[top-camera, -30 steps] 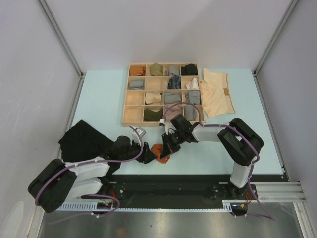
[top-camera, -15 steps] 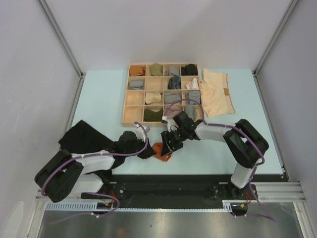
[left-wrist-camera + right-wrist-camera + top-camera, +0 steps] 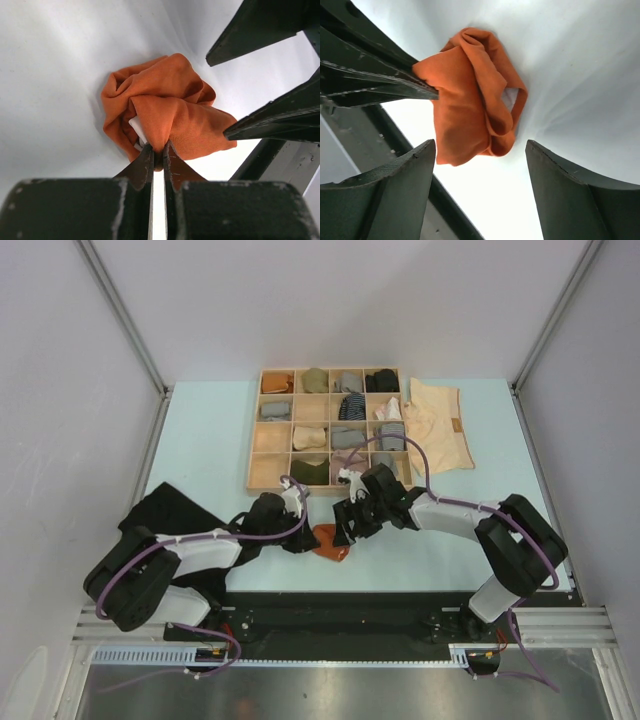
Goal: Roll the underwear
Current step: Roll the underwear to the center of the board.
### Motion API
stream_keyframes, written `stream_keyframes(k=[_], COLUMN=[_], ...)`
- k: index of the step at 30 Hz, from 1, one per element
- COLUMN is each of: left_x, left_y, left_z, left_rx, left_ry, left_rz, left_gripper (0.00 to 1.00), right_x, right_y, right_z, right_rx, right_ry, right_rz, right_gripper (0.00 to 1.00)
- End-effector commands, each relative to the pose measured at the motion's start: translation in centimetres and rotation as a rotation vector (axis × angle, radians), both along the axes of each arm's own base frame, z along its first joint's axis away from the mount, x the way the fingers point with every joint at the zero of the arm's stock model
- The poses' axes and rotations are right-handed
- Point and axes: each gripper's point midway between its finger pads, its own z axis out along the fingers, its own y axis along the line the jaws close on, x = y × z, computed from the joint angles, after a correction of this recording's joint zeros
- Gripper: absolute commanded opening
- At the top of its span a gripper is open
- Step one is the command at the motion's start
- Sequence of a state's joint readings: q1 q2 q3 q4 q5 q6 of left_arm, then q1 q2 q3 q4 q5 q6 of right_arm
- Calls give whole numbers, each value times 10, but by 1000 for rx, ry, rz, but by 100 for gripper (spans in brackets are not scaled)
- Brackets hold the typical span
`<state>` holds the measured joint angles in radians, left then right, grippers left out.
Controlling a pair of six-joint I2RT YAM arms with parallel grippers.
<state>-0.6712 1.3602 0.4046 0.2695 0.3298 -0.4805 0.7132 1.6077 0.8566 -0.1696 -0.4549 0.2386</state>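
The orange underwear lies bunched by the table's near edge. It looks soft and light, best taken by a hem. The left gripper pinches a fold; the right gripper gapes wide.

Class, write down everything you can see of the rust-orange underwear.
The rust-orange underwear is soft, matte cloth, crumpled into a loose bundle of folds, with a white patch showing inside. It lies on the pale table near its front edge. The left gripper is shut on one fold. The right gripper is open, with its fingers on either side of the bundle, apparently clear of it.
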Motion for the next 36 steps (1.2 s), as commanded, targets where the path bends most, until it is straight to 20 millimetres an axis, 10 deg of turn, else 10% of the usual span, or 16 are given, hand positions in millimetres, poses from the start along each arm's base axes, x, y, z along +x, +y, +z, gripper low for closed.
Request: stream_keyframes(k=[1, 11, 36], left_x=[-4, -4, 3], left_y=[4, 3, 14], left_z=[-11, -15, -18], left_rx=[47, 59, 70], left_ry=[47, 75, 95], left_rz=[1, -5, 61], left_gripper=[2, 0, 0], right_x=[28, 48, -6], right_y=[16, 33, 48], right_z=[18, 8, -6], right_rx=[93, 139, 104], right_ry=[-191, -289, -243], right_rz=[1, 50, 225], right_gripper=[77, 79, 72])
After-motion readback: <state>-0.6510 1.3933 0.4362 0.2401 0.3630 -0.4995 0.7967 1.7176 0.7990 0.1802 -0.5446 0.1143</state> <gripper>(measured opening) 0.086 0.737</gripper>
